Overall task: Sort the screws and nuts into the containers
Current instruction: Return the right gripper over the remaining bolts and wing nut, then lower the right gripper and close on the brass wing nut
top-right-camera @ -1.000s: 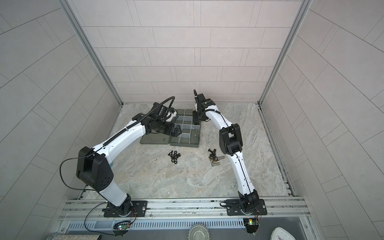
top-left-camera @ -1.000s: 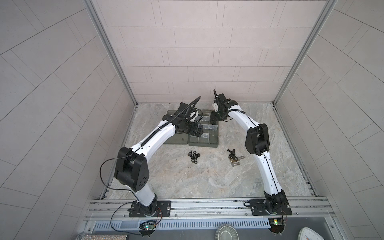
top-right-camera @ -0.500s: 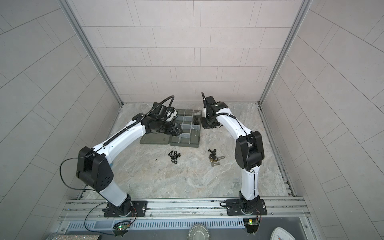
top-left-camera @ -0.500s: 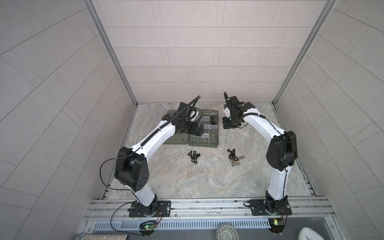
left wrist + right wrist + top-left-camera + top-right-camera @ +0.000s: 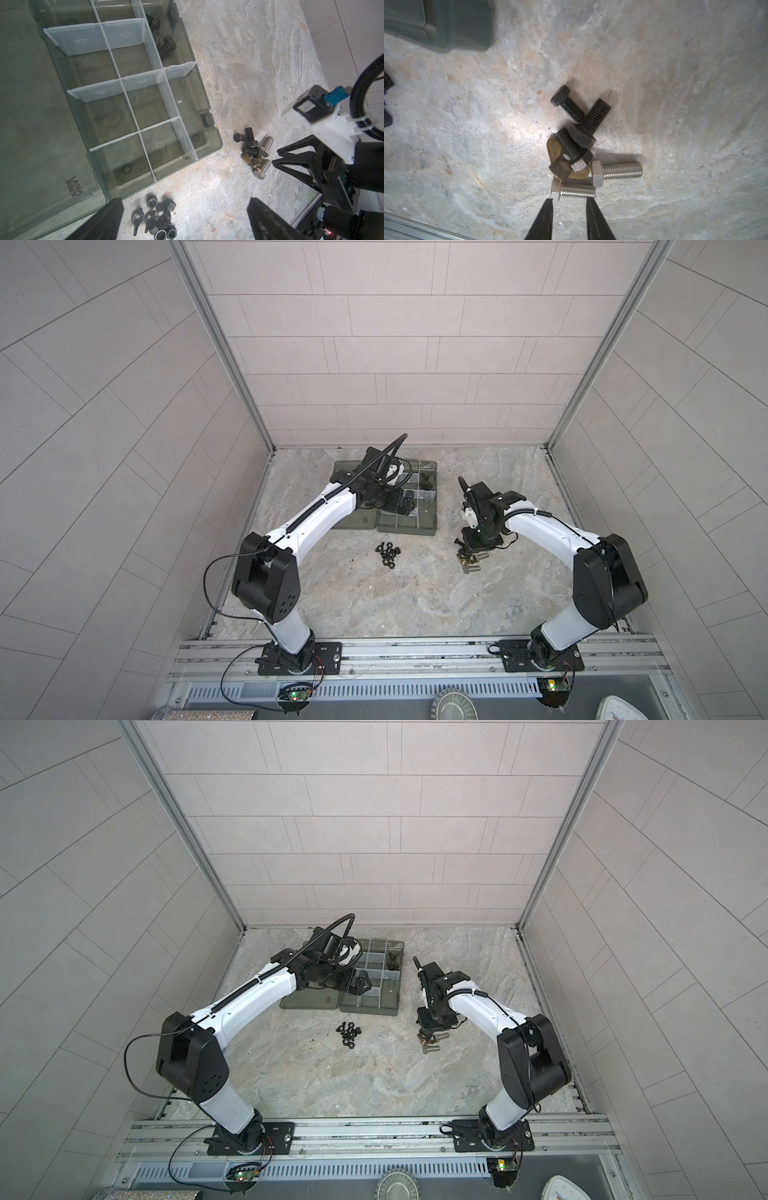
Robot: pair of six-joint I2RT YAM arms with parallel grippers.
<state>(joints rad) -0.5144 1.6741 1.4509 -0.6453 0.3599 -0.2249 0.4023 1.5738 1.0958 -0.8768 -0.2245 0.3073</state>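
Returning from the smoky grey organizer box (image 5: 415, 529), my right fingers (image 5: 545, 220), narrowly parted and empty, hover over loose black and silver screws (image 5: 581, 137); left fingers (image 5: 108, 220) spread wide. Another pick due.

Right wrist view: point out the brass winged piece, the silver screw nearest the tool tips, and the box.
brass winged piece (image 5: 559, 170): right wrist view, central hub.
silver screw (image 5: 577, 189): right wrist view, threaded shank.
box (image 5: 467, 31): right wrist view, outer wall.
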